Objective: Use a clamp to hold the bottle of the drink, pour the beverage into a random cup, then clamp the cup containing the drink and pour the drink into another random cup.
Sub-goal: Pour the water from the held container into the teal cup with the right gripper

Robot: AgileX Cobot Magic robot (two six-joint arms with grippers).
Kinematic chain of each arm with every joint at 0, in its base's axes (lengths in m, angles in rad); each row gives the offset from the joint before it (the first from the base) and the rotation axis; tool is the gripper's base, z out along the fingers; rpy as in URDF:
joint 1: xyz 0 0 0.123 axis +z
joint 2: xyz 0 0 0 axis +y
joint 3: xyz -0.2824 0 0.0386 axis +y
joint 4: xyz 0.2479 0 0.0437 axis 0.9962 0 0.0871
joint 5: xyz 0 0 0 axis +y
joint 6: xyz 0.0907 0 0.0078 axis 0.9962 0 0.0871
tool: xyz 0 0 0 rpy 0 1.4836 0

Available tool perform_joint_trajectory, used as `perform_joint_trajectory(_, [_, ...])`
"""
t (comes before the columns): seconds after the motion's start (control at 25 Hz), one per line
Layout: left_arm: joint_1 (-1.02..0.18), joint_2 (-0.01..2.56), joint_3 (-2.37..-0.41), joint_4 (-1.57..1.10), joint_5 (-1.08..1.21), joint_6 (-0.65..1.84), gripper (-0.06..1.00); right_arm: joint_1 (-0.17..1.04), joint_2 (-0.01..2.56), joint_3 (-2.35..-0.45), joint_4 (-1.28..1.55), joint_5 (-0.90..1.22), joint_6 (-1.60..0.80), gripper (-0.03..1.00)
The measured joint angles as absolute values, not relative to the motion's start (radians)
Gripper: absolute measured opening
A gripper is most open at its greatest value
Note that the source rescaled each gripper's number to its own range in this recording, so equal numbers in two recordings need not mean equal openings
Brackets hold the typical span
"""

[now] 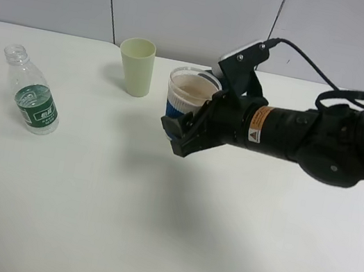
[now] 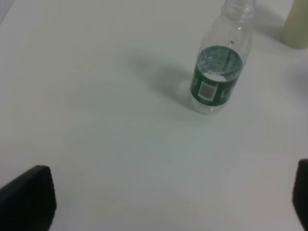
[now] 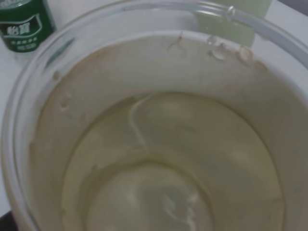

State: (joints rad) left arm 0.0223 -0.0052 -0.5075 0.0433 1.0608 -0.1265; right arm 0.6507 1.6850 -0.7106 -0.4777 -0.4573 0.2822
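Exterior high: your right gripper (image 1: 199, 111) is clamped on the paper cup (image 1: 189, 89), kept upright, likely against spills; bottle (image 1: 32, 92) stands well apart | Left wrist: left gripper (image 2: 166, 199) spread wide, empty, near the bottle (image 2: 217, 72) | Right wrist: beverage (image 3: 159, 192) lies inside the cup.

怡寶 on the bottle (image 3: 23, 21)

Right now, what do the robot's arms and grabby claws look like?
The right arm is a fat black tube with an orange-and-white sticker on it. A black cable plugs into a white-topped box near the black right gripper. Of the left gripper, only two blocky black fingers show.
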Motion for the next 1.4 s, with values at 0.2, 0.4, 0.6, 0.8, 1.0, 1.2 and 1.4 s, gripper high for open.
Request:
perform_joint_trajectory(0.2, [0.022, -0.005, -0.507, 0.043, 1.061, -0.127, 1.0, 0.593, 1.686, -0.842, -0.805, -0.351, 0.588, 0.0])
perform_joint_trajectory(0.4, [0.022, -0.005, -0.507, 0.043, 1.061, -0.127, 1.0, 0.552, 1.686, -0.922, -1.089, -0.288, 0.887, 0.0])
perform_joint_trajectory(0.6, [0.022, -0.005, -0.507, 0.043, 1.061, -0.127, 1.0, 0.528, 1.66, -0.973, -1.323, -0.168, 1.099, 0.0])
perform_joint_trajectory(0.8, [0.022, -0.005, -0.507, 0.043, 1.061, -0.127, 1.0, 0.478, 1.617, -0.978, -1.428, -0.111, 1.173, 0.0])
perform_joint_trajectory(1.0, [0.022, -0.005, -0.507, 0.043, 1.061, -0.127, 1.0, 0.412, 1.606, -0.979, -1.44, -0.107, 1.195, 0.0])
perform_joint_trajectory(1.2, [0.022, -0.005, -0.507, 0.043, 1.061, -0.127, 1.0, 0.395, 1.606, -0.979, -1.507, -0.088, 1.243, 0.0])
perform_joint_trajectory(1.4, [0.022, -0.005, -0.507, 0.043, 1.061, -0.127, 1.0, 0.394, 1.615, -0.979, -1.548, -0.06, 1.29, 0.0])
